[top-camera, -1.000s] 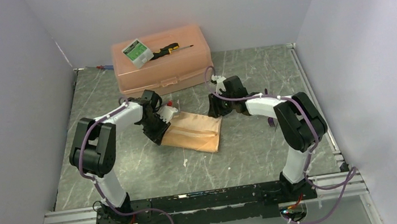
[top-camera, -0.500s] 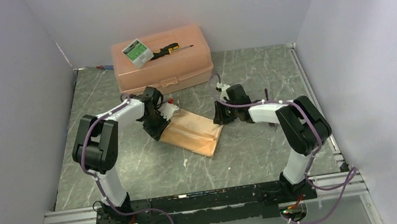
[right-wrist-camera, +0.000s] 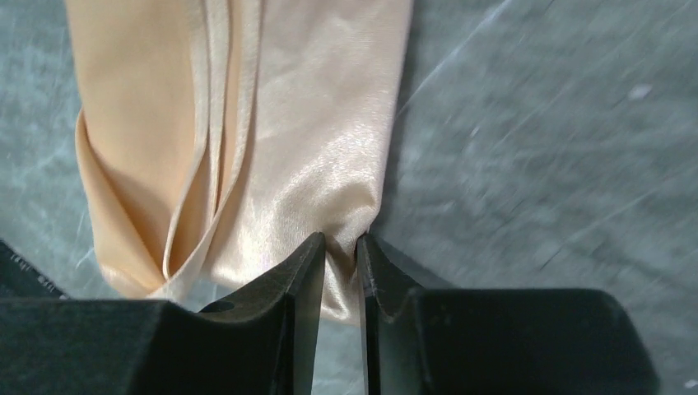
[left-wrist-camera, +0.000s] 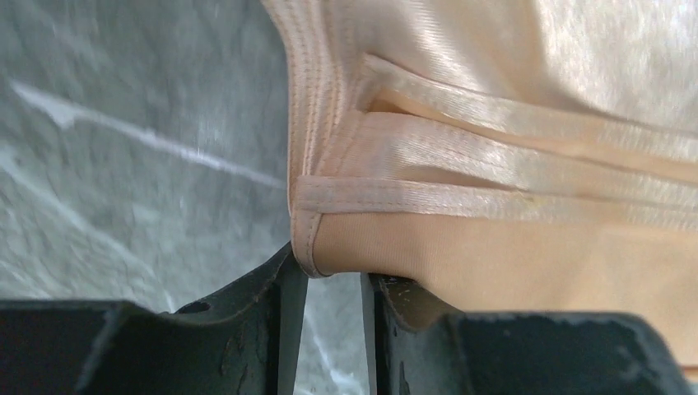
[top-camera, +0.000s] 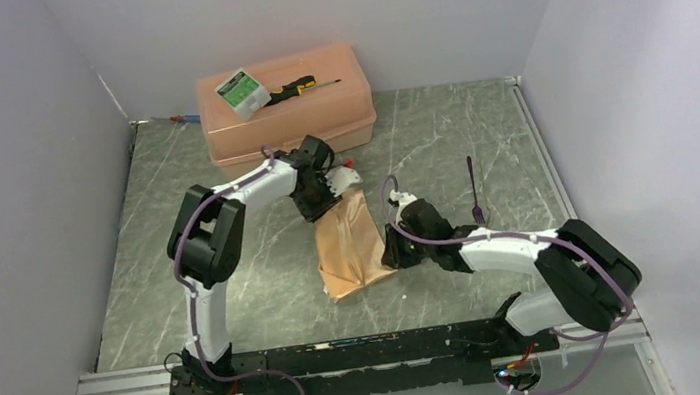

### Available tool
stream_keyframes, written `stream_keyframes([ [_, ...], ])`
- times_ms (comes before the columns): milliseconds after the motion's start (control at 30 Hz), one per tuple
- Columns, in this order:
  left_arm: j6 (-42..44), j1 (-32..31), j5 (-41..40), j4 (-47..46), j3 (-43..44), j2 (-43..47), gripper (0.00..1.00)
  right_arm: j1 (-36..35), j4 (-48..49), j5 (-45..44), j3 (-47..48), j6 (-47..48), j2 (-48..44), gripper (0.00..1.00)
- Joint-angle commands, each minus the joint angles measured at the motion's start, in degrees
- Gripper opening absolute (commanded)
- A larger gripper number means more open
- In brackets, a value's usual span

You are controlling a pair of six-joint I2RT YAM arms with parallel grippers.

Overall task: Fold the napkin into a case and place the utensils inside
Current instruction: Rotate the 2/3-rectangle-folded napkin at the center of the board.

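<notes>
1 napkin (top-camera: 347,243), 2 grippers (top-camera: 334,194) (top-camera: 388,253) at it, 1 plastic box (top-camera: 316,121), 1 screwdriver (top-camera: 297,88)

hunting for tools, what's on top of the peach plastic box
A black-and-yellow screwdriver and a green-and-white packet lie on the box lid. Its inside is hidden.

Folded peach napkin (top-camera: 347,243) mid-table, purple fork (top-camera: 473,184) apart.

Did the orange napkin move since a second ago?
Yes. The napkin swung round, so one end now points at the peach plastic box.
</notes>
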State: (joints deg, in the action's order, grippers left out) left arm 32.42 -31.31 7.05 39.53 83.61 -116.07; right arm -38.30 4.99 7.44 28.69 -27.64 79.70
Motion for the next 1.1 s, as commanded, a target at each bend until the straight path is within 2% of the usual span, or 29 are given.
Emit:
stream_keyframes([
  [0,1.7,-2.6,0.5,-1.3,4.7,-3.2,0.36,-3.5,-4.6,-1.6,-5.1,-7.1,-4.3,0.27],
  [233,2.5,-3.7,-2.7,-1.2,8.5,-6.1,0.38,-8.2,-9.3,-1.4,-7.5,-11.1,-9.9,0.35],
  [300,3.0,-3.7,-5.7,-2.4,8.0,-5.4,0.44,-8.3,-12.7,-3.1,-6.8,-11.0,-13.5,0.38],
  [400,3.9,-3.5,-8.8,-4.7,7.6,-4.0,0.48,-7.7,-16.7,-6.9,-4.3,-9.9,-18.9,0.42],
  [533,1.0,-3.3,-7.3,-2.7,11.2,-3.0,0.57,-3.3,-16.8,-6.7,0.8,-4.9,-19.0,0.44],
  [567,-0.2,-3.3,-6.3,-0.6,13.0,-3.1,0.61,-1.6,-15.4,-5.8,1.5,-2.9,-17.8,0.44],
  [600,-1.5,-3.2,-5.2,1.7,14.9,-3.0,0.71,0.1,-13.9,-4.9,2.7,-1.6,-16.3,0.44],
  [633,-2.2,-3.2,-4.1,3.8,16.4,-2.6,0.87,1.6,-12.2,-4.1,4.2,-0.1,-14.5,0.44],
  [667,-3.1,-3.0,-3.3,5.4,17.4,-1.9,0.93,2.6,-11.1,-3.7,5.9,1.7,-12.4,0.44],
  [867,-7.4,-1.2,-0.2,12.4,16.7,6.3,0.94,5.2,-7.4,-2.1,19.1,8.9,1.5,0.43],
  [967,-10.3,-1.2,2.9,15.0,12.5,12.0,0.94,5.4,-6.2,0.1,24.8,10.3,8.1,0.41],
  [1067,-12.7,-3.3,9.4,17.8,6.2,17.1,0.85,5.5,-5.6,3.1,28.2,11.2,13.0,0.36],
])
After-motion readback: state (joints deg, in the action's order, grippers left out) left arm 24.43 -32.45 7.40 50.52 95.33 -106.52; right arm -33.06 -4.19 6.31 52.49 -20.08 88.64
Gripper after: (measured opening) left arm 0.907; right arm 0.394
